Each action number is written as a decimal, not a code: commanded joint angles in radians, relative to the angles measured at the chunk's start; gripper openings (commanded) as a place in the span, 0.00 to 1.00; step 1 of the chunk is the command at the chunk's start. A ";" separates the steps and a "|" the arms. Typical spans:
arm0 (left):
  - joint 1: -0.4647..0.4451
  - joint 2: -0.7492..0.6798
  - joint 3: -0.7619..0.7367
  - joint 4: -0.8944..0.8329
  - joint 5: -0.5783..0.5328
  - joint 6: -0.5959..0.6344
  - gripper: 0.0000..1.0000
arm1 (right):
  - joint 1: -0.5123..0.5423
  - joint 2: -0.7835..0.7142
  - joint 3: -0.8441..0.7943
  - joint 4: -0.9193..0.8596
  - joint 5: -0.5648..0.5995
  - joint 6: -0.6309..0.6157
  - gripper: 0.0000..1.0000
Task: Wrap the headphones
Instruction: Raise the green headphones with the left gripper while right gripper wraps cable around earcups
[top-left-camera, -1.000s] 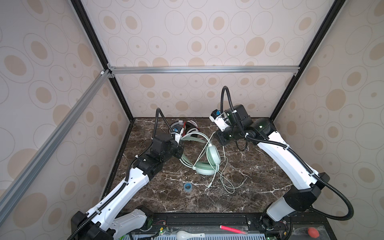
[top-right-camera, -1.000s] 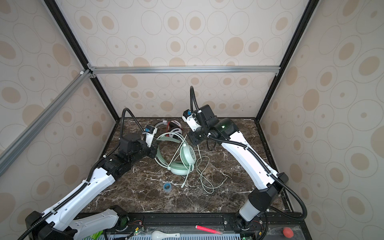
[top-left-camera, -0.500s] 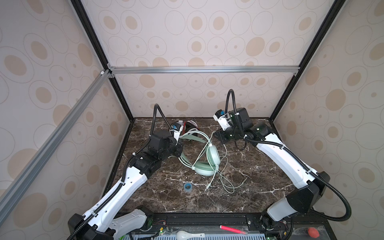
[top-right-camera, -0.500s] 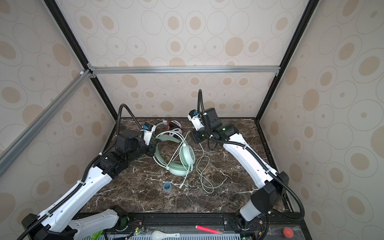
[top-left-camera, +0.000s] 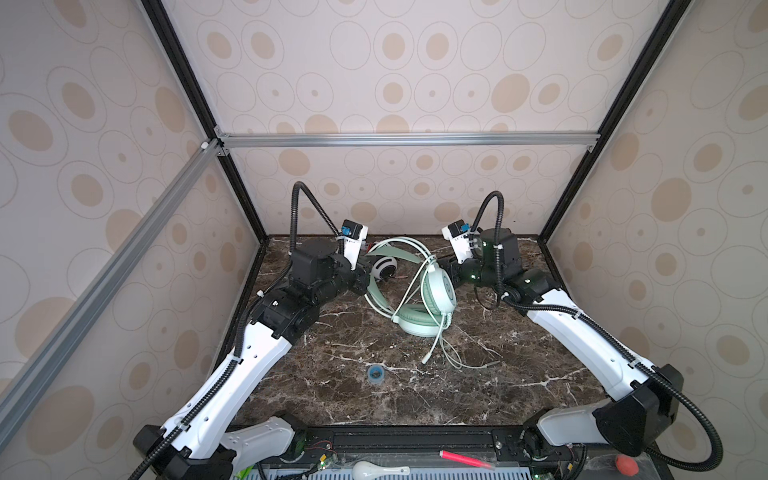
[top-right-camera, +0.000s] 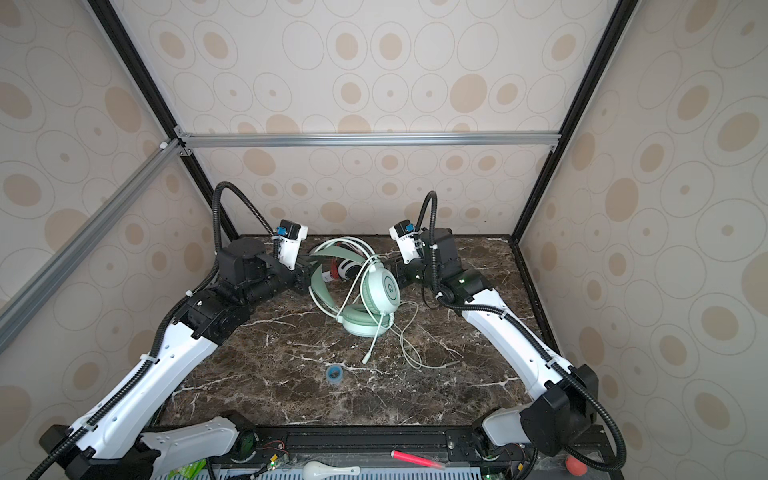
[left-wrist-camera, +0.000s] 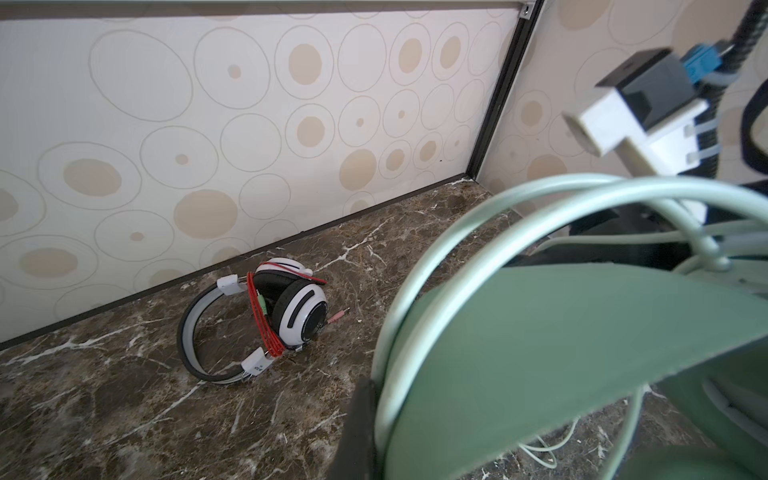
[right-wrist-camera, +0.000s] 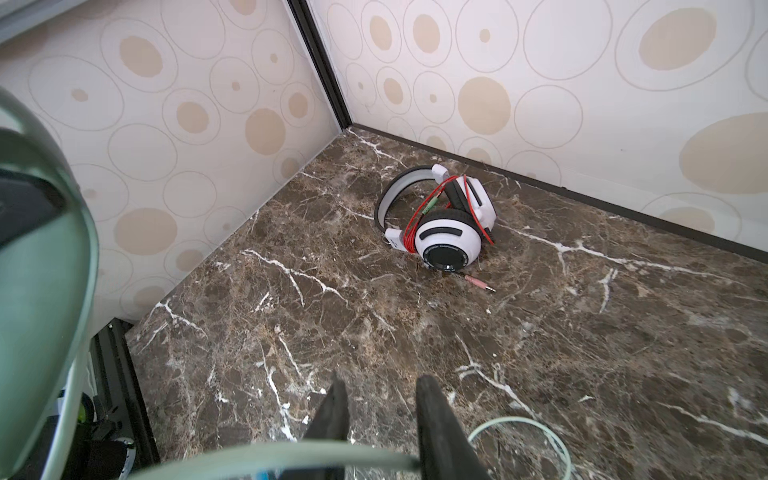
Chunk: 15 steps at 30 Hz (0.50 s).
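Marble tabletop (top-left-camera: 374, 399): our left gripper (top-left-camera: 365, 283) clamps the mint headphones (top-left-camera: 436, 286); right gripper (right-wrist-camera: 382, 382) just parted beside the pale cord (right-wrist-camera: 291, 452); wrapping unfinished.

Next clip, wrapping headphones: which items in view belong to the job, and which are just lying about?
Job: pale mint-green over-ear headphones; their loose pale cord; white-and-black over-ear headphones; their thin red cord, already wound round them.
Lying about: small blue ring on the marble tabletop; pink stick, white spoon-shaped piece and red round knob past its front edge.
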 joint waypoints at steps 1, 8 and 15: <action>-0.003 0.001 0.108 0.085 0.082 -0.083 0.00 | -0.006 -0.028 -0.059 0.140 -0.031 0.056 0.32; -0.002 0.019 0.157 0.122 0.109 -0.138 0.00 | -0.019 -0.048 -0.195 0.357 -0.083 0.154 0.37; -0.002 0.037 0.206 0.184 0.133 -0.215 0.00 | -0.020 -0.018 -0.262 0.482 -0.116 0.222 0.46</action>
